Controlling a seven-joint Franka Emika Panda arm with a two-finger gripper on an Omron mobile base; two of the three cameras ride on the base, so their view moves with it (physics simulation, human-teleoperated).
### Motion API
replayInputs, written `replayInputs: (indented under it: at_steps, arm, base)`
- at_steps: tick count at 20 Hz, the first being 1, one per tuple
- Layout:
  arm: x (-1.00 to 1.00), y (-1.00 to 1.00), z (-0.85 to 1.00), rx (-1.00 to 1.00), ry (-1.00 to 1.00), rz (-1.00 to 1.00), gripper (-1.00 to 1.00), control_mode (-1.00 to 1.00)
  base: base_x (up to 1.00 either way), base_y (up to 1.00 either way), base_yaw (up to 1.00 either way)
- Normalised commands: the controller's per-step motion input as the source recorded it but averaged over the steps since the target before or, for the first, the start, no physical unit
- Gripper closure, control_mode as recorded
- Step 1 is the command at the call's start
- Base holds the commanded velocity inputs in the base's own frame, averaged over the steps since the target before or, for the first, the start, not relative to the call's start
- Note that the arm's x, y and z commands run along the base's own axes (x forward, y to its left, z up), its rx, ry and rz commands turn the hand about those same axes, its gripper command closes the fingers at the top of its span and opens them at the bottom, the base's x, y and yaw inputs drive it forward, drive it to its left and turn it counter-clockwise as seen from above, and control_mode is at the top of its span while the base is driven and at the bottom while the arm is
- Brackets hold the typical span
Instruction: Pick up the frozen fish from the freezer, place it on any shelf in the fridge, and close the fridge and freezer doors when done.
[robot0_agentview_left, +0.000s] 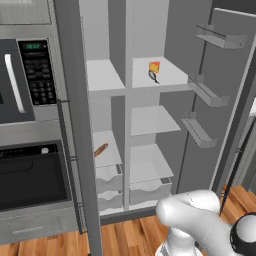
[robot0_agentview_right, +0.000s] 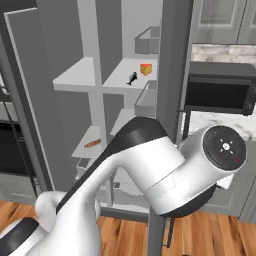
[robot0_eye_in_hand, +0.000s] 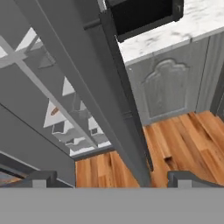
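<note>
Slim black fish (robot0_agentview_left: 154, 76) on flat white shelf (robot0_agentview_left: 170, 75) (seemingly beside cheese); gripper (robot0_eye_in_hand: 111, 178) jaws spread.

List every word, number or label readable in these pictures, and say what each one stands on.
Nothing reads clearly.
Green digits on the black microwave's control panel: a lit display at its top, too blurred to read.
White keypad marks below that display: too small to read.
The tall grey side-by-side fridge unit: no lettering seen.

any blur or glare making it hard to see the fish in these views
Left base view: no glare, flat even light; the frozen fish reads soft and tiny beside the cheese wedge. Right base view: the fish is a clearer dark silhouette on the white shelf. Hand view: edges look soft, tilted sharply.
</note>
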Motion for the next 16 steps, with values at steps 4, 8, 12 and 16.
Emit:
replayInputs:
  at_steps: [4, 8, 12, 16]
  arm:
    - [0.37, -0.65, 0.00, 0.08, -0.01, 0.15, -1.00, -1.00]
    - [0.41, -0.49, -0.15, 0.14, -0.01, 0.16, -1.00, -1.00]
    - [0.56, -0.21, -0.33, 0.20, -0.01, 0.10, -1.00, -1.00]
    - [0.60, -0.03, -0.40, 0.23, -0.01, 0.04, -1.00, -1.00]
  base:
    - [0.00, 0.00, 0.00]
    - [0.00, 0.00, 0.00]
    - [0.00, 0.00, 0.00]
    - [0.00, 0.00, 0.00]
